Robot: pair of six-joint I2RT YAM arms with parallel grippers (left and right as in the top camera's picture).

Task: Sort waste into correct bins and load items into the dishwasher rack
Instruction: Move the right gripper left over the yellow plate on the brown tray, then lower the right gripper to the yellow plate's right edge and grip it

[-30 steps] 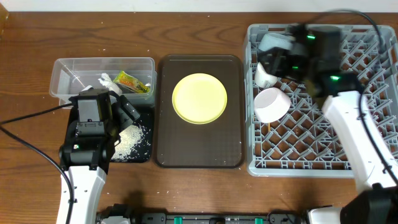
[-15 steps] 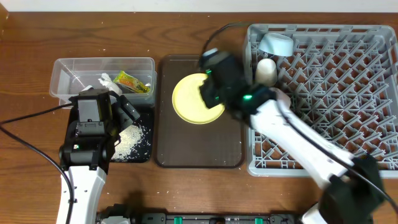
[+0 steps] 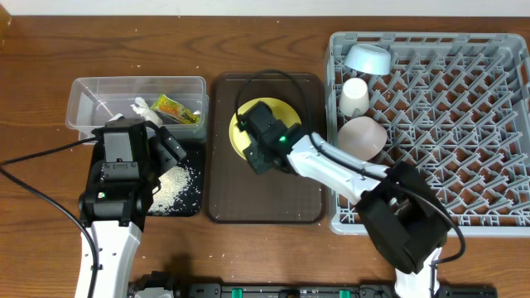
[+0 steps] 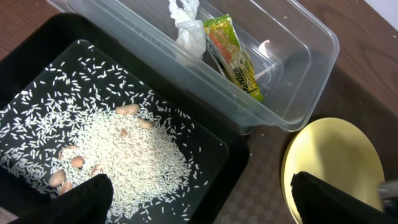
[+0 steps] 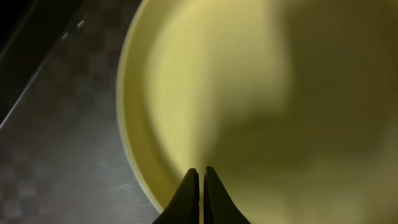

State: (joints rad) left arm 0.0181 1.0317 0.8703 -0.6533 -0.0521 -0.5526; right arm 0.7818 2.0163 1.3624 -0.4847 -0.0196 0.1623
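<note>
1. Yellow plate (image 5: 261, 112) is seen on the dark-brown tray (image 3: 265, 199), directly under the right gripper (image 5: 200, 180).
2. Its tips are pressed together; nothing is seen between them.
3. The left gripper (image 4: 202, 190) is spread wide, empty, above the black bin (image 4: 37, 50).
4. The snack wrapper (image 4: 233, 56) print cannot be read.

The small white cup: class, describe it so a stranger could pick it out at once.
Overhead, find the big grey dishwasher rack on the right. Along its left edge sit three items; the small white cup lies between the light-blue bowl and the pinkish-white bowl, narrowest of them.
</note>
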